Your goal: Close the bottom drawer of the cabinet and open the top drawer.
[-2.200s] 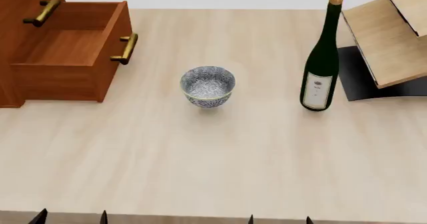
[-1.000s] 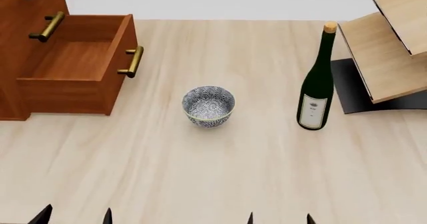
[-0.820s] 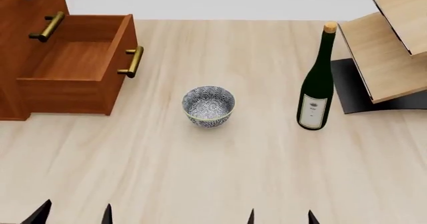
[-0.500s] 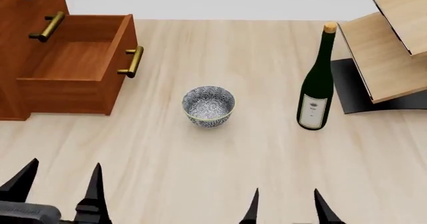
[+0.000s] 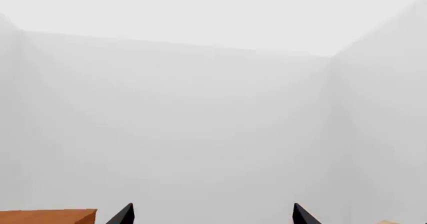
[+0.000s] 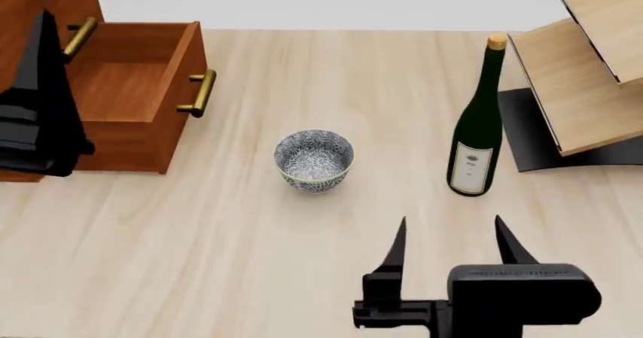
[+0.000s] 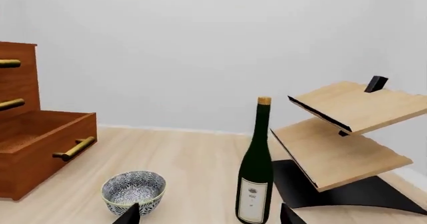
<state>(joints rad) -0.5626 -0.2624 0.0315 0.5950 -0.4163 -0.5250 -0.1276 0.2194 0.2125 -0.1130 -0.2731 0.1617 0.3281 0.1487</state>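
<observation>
Head view: bottom drawer (image 6: pixel 120 97) juts open from the cabinet (image 6: pixel 25 22) at the bench's far left, rigid wood, best pushed at its brass handle (image 6: pixel 198 93), left tool (image 6: pixel 45 29) and right tool (image 6: pixel 449 242) both spread, empty.

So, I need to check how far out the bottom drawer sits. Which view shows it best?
The right wrist view: the bottom drawer shows unobstructed, pulled out. In the head view the left claw covers part of the drawer. The left wrist view shows only a reddish-brown corner, unidentifiable.
</observation>
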